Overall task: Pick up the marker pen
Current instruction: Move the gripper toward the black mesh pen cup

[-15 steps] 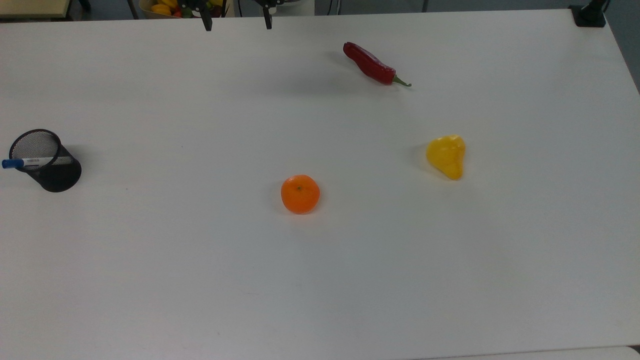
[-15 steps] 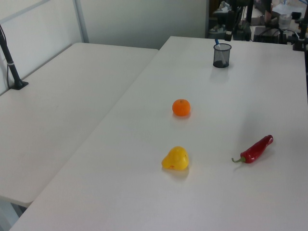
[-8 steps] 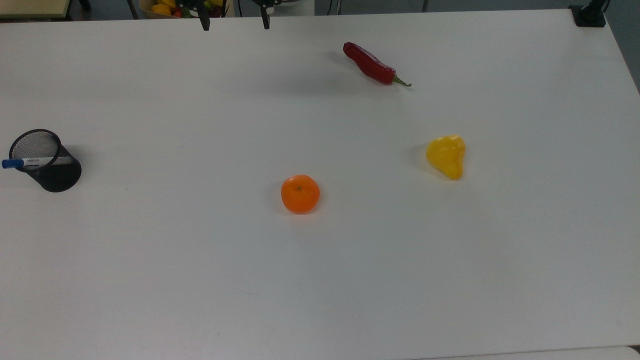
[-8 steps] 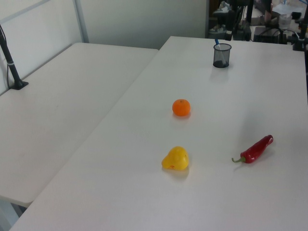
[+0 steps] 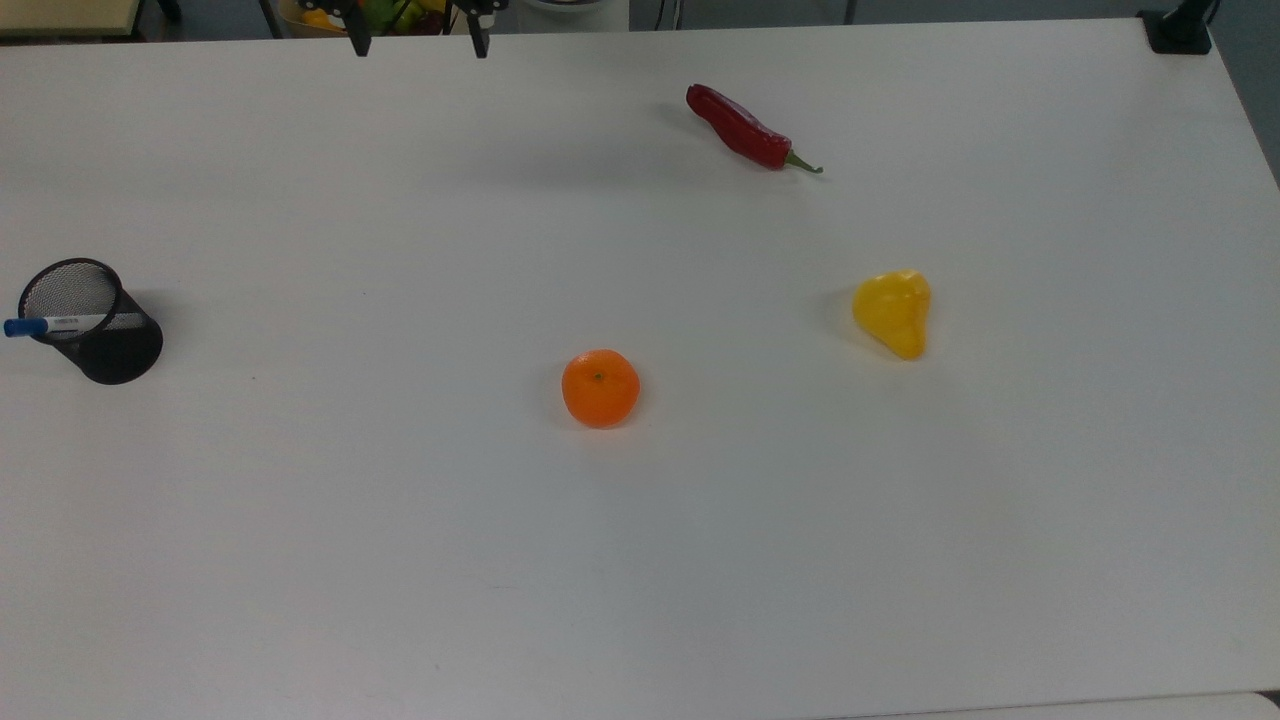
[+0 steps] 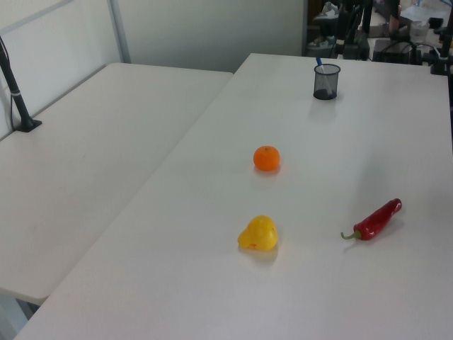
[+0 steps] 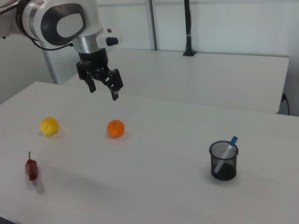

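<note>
Gripper (image 7: 103, 89): held high above the table (image 7: 154, 186), fingers spread wide, nothing grasped (a ready pose for an approach, it is judged).
Marker pen (image 7: 228, 147): leaned in the black mesh cup (image 7: 224, 162), blue cap up above the rim, well apart from the gripper.
Reason: the pen is kept upright by the cup wall, so the cap is offered for a grasp from above.
Hidden: the lower barrel is veiled by the mesh.
Others: orange (image 7: 115, 129), yellow pepper (image 7: 49, 126), red chilli (image 7: 31, 169).
</note>
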Robot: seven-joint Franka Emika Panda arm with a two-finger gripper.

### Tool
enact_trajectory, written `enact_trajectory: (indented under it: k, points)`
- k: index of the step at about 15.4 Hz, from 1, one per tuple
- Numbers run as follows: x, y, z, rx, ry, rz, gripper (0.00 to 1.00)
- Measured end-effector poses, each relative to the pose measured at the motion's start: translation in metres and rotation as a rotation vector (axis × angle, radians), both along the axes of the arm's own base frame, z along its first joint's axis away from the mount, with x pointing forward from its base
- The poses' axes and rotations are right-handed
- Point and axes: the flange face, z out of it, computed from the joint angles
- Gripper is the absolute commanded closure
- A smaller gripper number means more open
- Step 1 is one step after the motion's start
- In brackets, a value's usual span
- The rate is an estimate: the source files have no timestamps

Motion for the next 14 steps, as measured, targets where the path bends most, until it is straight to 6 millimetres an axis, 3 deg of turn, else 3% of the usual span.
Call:
enact_trajectory:
  k: [5,10,14]
  points:
    - [0.013,-0.029,0.006,-0.018,-0.120,-0.053,0.00]
    - [0.027,-0.093,0.009,-0.123,-0.283,-0.153,0.00]
    - [0.033,-0.143,0.000,-0.181,-0.360,-0.276,0.01]
